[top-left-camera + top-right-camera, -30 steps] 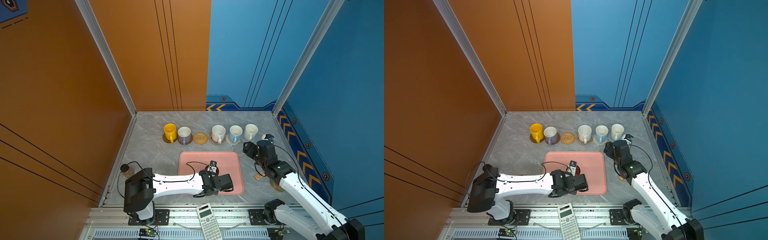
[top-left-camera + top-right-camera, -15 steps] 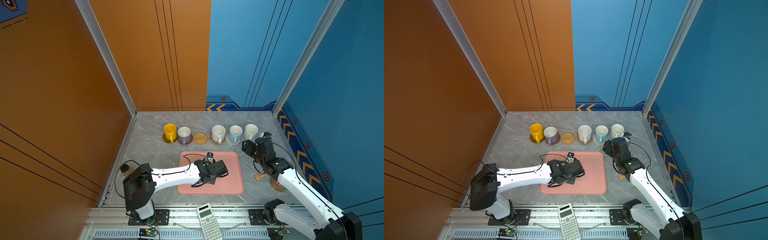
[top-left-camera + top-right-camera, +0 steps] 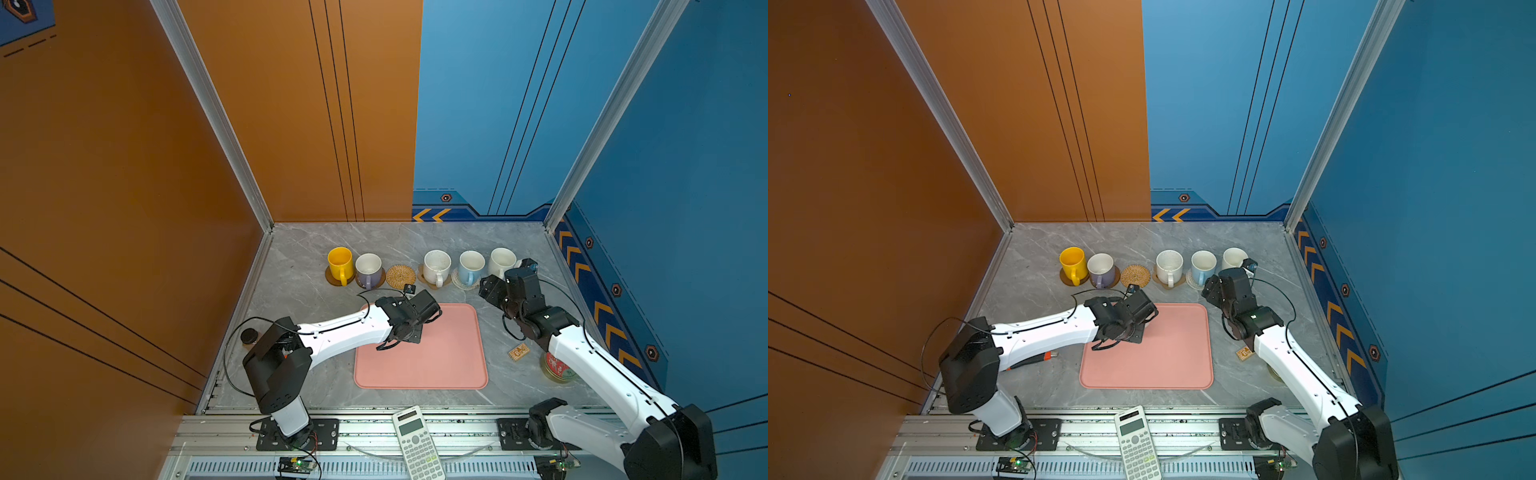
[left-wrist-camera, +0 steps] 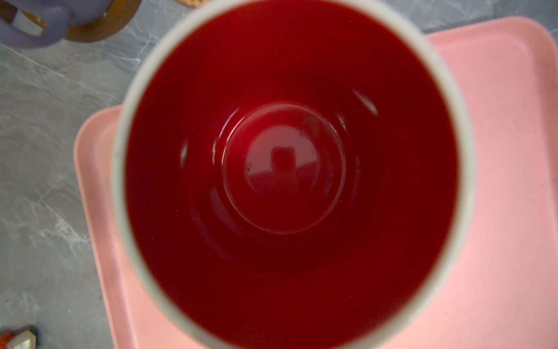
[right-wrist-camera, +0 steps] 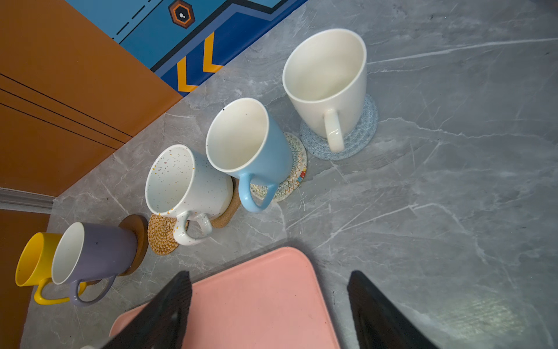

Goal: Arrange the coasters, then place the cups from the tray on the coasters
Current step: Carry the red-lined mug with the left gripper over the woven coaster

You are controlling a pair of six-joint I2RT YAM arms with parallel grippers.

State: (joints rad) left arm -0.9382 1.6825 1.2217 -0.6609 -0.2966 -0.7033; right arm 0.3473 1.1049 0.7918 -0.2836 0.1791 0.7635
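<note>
Carrying the red-lined mug above a far corner of the pink tray, the left gripper clamps it. Next it needs centring over the empty tan woven coaster and lowering upright. The right gripper hovers wide, empty.

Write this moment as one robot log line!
left gripper: holding red-inside cup over tray corner | right gripper: open, empty | tan woven coaster: bare
</note>
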